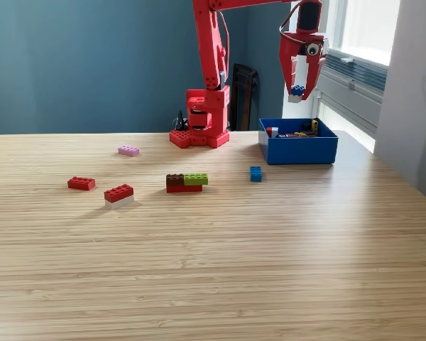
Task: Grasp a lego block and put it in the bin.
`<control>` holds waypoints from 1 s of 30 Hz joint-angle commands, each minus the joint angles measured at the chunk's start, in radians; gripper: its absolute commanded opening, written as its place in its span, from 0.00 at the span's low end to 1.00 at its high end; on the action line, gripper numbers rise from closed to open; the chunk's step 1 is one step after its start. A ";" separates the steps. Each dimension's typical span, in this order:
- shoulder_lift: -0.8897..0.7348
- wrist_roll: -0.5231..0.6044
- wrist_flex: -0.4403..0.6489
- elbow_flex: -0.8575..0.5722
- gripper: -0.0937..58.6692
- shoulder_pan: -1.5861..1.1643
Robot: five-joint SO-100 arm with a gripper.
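My red gripper (297,91) hangs high above the blue bin (298,150) at the exterior view's right, shut on a small block that is blue on top and white below (297,93). The bin holds several small pieces. Loose lego on the table: a pink brick (128,150), a red brick (81,183), a red-on-white brick (118,195), a brown, green and red cluster (186,182), and a small blue block (255,173) just in front of the bin.
The arm's red base (199,121) stands at the table's back, left of the bin. A dark chair (242,96) sits behind it. A window and white wall close off the exterior view's right side. The table's right edge runs beside the bin.
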 commanded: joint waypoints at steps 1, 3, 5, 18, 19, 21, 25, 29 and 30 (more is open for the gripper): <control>0.067 -0.005 0.012 -0.009 0.44 -0.009; 0.067 -0.005 0.012 -0.005 0.50 -0.009; 0.067 -0.003 0.012 -0.002 0.52 -0.009; 0.067 -0.005 0.002 -0.015 0.19 0.428; 0.067 -0.018 -0.006 -0.014 0.18 0.495; 0.067 -0.051 -0.026 -0.009 0.16 0.634; 0.067 -0.133 -0.075 -0.005 0.15 0.891; 0.067 -0.195 -0.115 0.009 0.15 1.092; 0.067 -0.202 -0.120 0.015 0.15 1.134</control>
